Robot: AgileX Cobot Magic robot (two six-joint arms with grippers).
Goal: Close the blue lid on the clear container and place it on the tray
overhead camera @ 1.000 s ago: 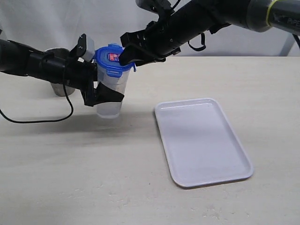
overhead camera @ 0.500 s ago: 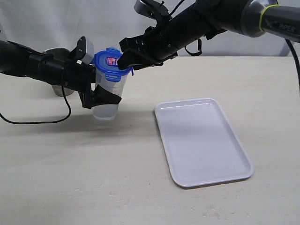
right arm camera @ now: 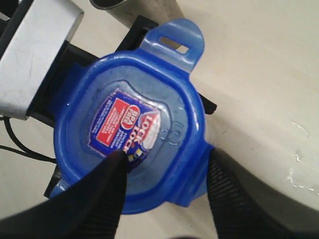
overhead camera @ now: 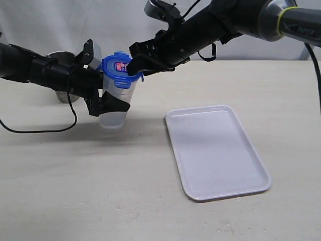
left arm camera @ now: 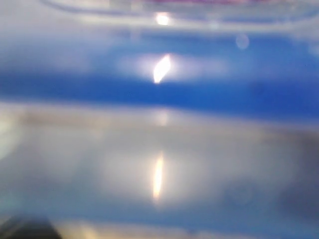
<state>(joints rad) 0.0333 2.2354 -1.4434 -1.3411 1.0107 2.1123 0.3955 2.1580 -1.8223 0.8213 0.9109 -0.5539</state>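
My left gripper (overhead camera: 108, 103) is shut on the clear container (overhead camera: 116, 108), holding it tilted just above the table. The blue lid (overhead camera: 120, 68) sits on the container's rim, with its red-white sticker facing up. My right gripper (overhead camera: 136, 64) comes in from the right, over the lid, and is open. In the right wrist view the lid (right arm camera: 169, 84) fills the left and middle of the frame. One finger (right arm camera: 94, 199) lies over the sticker and the other stands just outside a side tab, with my right gripper (right arm camera: 167, 159) spanning the lid's edge. The left wrist view shows only a blurred blue band of lid (left arm camera: 199, 94) and container wall (left arm camera: 149, 164). The white tray (overhead camera: 215, 150) lies flat to the right.
A grey metal cup (overhead camera: 62, 96) stands behind my left arm at the back left; its rim (right arm camera: 134, 10) also shows in the right wrist view. A black cable (overhead camera: 45, 128) trails on the table under the left arm. A white backdrop closes off the far edge.
The container and lid have tipped slightly, so the lid's top faces the exterior camera more. The right arm shifted a little over the lid. Both grippers' jaws are unchanged.
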